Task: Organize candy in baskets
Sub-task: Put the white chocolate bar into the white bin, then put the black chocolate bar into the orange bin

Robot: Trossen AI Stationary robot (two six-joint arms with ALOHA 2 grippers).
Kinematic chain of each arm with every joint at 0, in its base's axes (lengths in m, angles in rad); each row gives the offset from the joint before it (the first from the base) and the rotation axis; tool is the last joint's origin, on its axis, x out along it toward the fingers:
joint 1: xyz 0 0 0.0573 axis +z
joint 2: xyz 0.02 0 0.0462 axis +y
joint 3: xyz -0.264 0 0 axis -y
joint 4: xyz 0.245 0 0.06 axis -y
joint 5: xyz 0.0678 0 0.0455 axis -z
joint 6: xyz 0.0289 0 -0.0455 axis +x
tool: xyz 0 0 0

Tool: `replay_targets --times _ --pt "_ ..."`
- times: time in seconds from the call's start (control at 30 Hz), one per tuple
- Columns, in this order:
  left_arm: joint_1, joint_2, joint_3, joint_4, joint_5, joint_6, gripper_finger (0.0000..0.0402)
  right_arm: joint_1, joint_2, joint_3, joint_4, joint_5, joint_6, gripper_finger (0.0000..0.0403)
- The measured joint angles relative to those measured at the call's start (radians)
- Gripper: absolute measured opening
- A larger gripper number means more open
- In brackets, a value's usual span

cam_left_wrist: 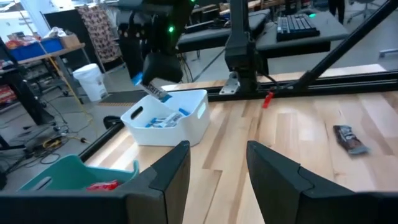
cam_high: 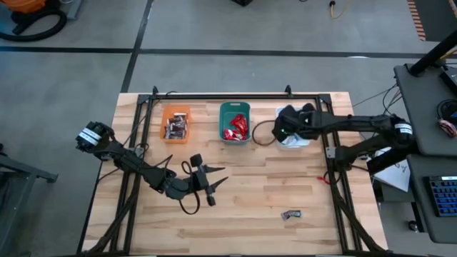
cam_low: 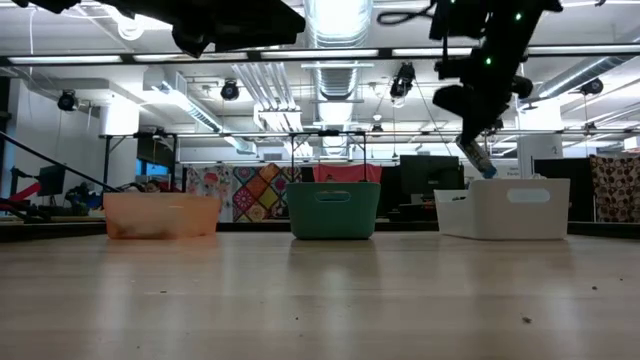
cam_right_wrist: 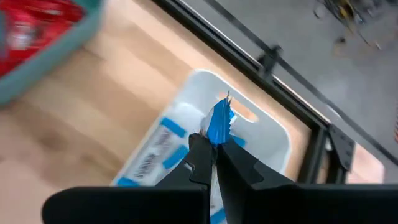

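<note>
Three baskets stand in a row at the table's far side: orange [cam_high: 176, 123] with dark candy, teal [cam_high: 235, 121] with red candy, whitish [cam_high: 294, 140] with blue-and-white candy. My right gripper [cam_right_wrist: 216, 146] hangs over the whitish basket [cam_low: 510, 208], shut on a blue-and-white candy [cam_right_wrist: 219, 121]. My left gripper [cam_left_wrist: 217, 168] stands open and holds nothing, above the table's middle [cam_high: 207, 182]. One dark candy [cam_high: 290, 214] lies flat on the table toward the near right. My right gripper pinches one end of the blue-and-white candy [cam_right_wrist: 216, 134] between its two fingertips. The fingers slant down from above. The rest of the candy [cam_low: 481, 160] sticks out past the fingertips, lifted clear above the whitish basket.
A black frame [cam_high: 235, 96] runs along the table's far edge and both sides. Bare wood lies between the baskets and the near edge. Cables [cam_high: 187, 203] hang by the left arm.
</note>
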Motion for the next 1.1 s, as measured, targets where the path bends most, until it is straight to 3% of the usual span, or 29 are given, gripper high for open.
replay_targets --times 0.23,0.43,0.63,0.73,0.83,1.0,1.1 --pt "0.0 -0.001 0.005 -0.014 0.009 -0.032 0.0142 -0.089 0.001 -0.021 0.007 -0.007 -0.019 0.0022" --pt "0.001 -0.024 0.005 -0.066 0.058 -0.105 0.0142 -0.094 0.001 -0.021 0.011 -0.009 -0.019 0.008" --pt "0.002 -0.115 0.005 -0.263 0.061 -0.223 0.0142 -0.094 0.001 0.001 0.007 -0.038 -0.034 0.0129" --pt "0.002 -0.166 0.005 -0.399 0.061 -0.296 0.0142 -0.091 0.001 0.035 -0.002 -0.132 -0.042 0.0137" --pt "0.002 -0.193 0.005 -0.489 0.061 -0.322 0.0142 -0.075 0.0 0.067 -0.002 -0.292 -0.067 0.0139" --pt "0.002 -0.195 0.005 -0.51 0.061 -0.32 0.0142 0.004 0.0 0.084 0.001 -0.632 -0.118 0.0139" --pt "0.001 -0.192 0.005 -0.518 0.061 -0.32 0.0142 0.089 0.0 0.084 -0.001 -0.761 -0.117 0.0139"
